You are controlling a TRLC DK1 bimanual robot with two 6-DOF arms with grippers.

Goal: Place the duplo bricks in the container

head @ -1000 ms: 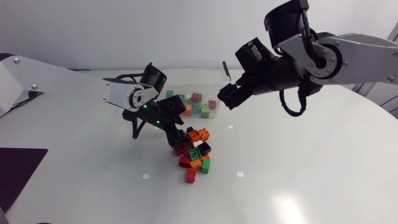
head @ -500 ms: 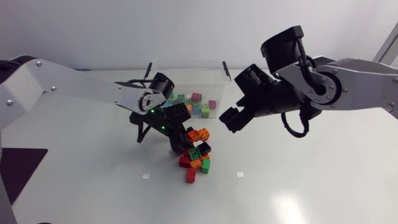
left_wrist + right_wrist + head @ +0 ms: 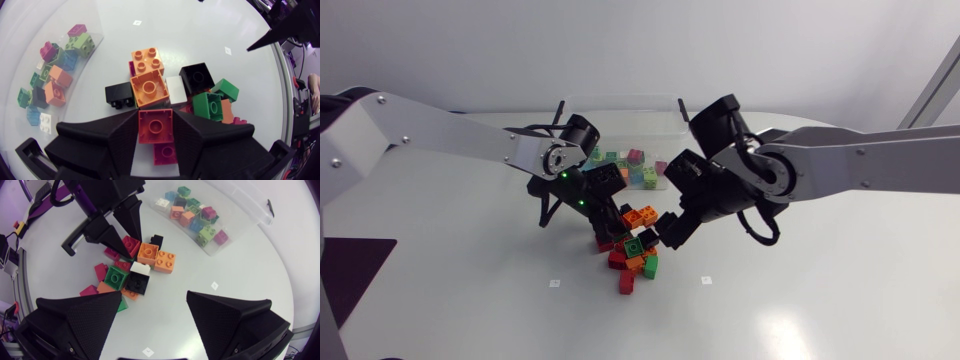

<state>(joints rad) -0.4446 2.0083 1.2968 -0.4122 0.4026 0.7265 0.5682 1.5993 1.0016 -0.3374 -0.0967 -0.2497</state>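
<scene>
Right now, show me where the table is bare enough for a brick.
Bare: the table between the brick pile and its near edge, and outward of the pile on both sides. Crowded: the strip from pile to container, where the left claw grips a red brick and the open right claw hovers.

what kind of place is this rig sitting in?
Probably a robotics lab bench. A left arm and a right arm reach over a plain white table that holds a pile of toy bricks, a clear container with more bricks inside, and a dark mat at the left.
</scene>
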